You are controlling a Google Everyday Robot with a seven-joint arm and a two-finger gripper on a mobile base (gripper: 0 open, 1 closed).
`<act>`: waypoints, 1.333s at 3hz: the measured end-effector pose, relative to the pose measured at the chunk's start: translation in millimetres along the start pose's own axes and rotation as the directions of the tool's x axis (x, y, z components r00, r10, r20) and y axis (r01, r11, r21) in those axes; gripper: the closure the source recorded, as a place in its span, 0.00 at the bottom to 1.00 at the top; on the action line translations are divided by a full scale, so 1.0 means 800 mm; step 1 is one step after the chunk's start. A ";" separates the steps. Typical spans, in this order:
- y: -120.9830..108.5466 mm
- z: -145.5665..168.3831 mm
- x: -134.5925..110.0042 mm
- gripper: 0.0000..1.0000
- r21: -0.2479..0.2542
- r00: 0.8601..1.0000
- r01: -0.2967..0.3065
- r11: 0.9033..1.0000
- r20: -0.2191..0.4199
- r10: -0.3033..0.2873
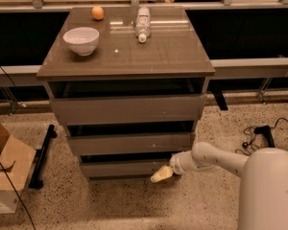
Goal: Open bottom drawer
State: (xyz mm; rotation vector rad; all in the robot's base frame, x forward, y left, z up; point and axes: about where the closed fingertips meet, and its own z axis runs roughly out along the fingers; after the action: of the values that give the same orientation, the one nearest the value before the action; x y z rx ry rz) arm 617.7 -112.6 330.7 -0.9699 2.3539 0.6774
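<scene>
Down low, the hand [162, 174] sits at the bottom drawer's [125, 168] right end, its spread unreadable.

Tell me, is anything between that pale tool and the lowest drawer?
Nothing: the camera view shows the tool right at the bottom drawer, near its front's right end.

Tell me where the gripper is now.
The gripper sits low in the camera view, at the right end of the bottom drawer, near the floor.
</scene>
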 end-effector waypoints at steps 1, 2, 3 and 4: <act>-0.038 0.043 0.017 0.00 -0.013 0.998 -0.055 0.998 0.004 0.055; -0.073 0.079 0.029 0.00 -0.029 0.995 -0.100 0.995 0.000 0.100; -0.102 0.107 0.031 0.00 -0.043 0.991 -0.131 0.990 0.000 0.131; -0.110 0.124 0.032 0.00 -0.059 0.990 -0.143 0.988 -0.001 0.143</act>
State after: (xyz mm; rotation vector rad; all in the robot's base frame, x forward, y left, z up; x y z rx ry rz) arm 692.4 -119.2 218.3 -0.8295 2.4303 0.8072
